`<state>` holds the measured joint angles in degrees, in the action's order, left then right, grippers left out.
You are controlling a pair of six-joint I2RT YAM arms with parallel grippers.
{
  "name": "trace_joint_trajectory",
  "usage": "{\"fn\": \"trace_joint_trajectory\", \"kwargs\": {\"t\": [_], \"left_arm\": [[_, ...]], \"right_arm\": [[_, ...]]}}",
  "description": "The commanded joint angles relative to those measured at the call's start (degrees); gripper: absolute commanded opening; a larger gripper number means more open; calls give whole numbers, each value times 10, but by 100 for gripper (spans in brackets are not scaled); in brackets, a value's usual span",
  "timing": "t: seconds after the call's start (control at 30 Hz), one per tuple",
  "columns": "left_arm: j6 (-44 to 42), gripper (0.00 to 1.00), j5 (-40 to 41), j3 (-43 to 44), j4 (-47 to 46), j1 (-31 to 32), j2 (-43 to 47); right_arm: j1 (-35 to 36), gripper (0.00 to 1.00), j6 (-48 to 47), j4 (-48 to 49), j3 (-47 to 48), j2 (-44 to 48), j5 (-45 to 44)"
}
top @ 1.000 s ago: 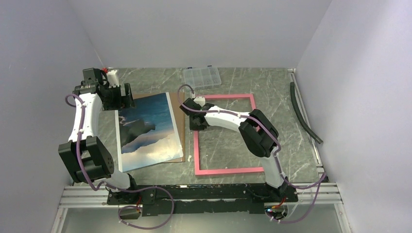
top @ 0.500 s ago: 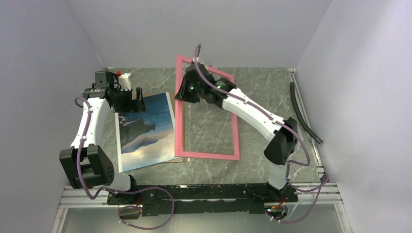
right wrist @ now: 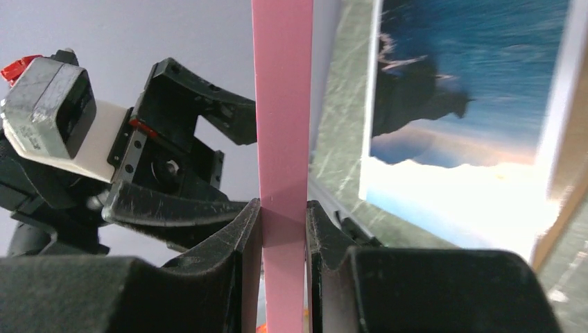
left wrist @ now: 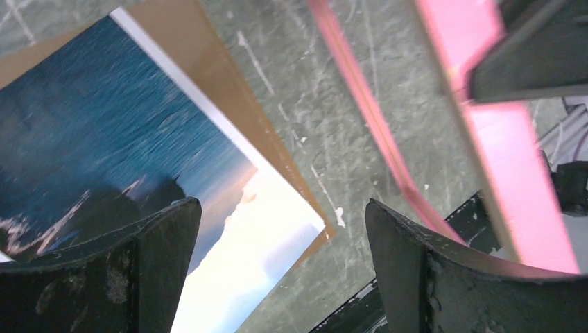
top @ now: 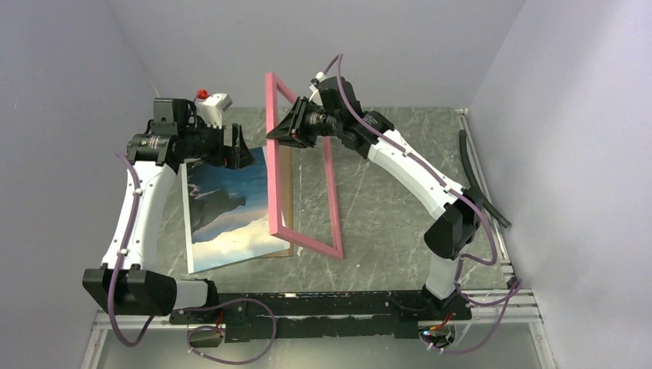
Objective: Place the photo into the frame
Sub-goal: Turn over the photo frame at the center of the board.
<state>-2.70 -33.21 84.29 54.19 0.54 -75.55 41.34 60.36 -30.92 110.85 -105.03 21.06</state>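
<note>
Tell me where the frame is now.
In the top view the frame stands tilted on one edge at mid-table, clamped by the right tool, just right of the photo.

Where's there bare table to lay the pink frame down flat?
Widest bare patch: the marbled table between the lower edge of the frame and the black hose, under the right arm. The left is crowded: the photo lies there with the open left end effector over it.

My overhead view is bright, even and sharp, shadows soft. In my left wrist view the frame [left wrist: 516, 187] blurs at upper right. My right gripper [right wrist: 284, 218] sits out of focus; the pale sky on the photo [right wrist: 471, 83] glares white.
</note>
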Motion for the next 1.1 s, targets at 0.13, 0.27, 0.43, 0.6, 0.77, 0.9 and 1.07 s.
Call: {"fn": "trace_joint_trajectory", "kwargs": {"t": [0.13, 0.27, 0.43, 0.6, 0.77, 0.9, 1.07], "left_arm": [[38, 93, -13, 49, 10, 57, 13], [56, 93, -1, 53, -1, 81, 14], [72, 92, 23, 71, -16, 127, -1], [82, 91, 69, 96, -39, 182, -34], [87, 90, 98, 123, -54, 214, -83], [102, 89, 111, 136, -69, 234, -111], [105, 89, 123, 158, -82, 256, -140]], "right_arm": [[-2, 0, 116, 194, -90, 64, 121], [-25, 0, 143, 244, -164, 97, 131], [-56, 15, 153, 271, -224, 114, 165], [-74, 45, 113, 220, -228, 130, 183], [-95, 63, 50, 143, -220, 163, 186], [-110, 78, 17, 102, -225, 184, 192], [-119, 100, -60, 5, -204, 207, 189]]}}
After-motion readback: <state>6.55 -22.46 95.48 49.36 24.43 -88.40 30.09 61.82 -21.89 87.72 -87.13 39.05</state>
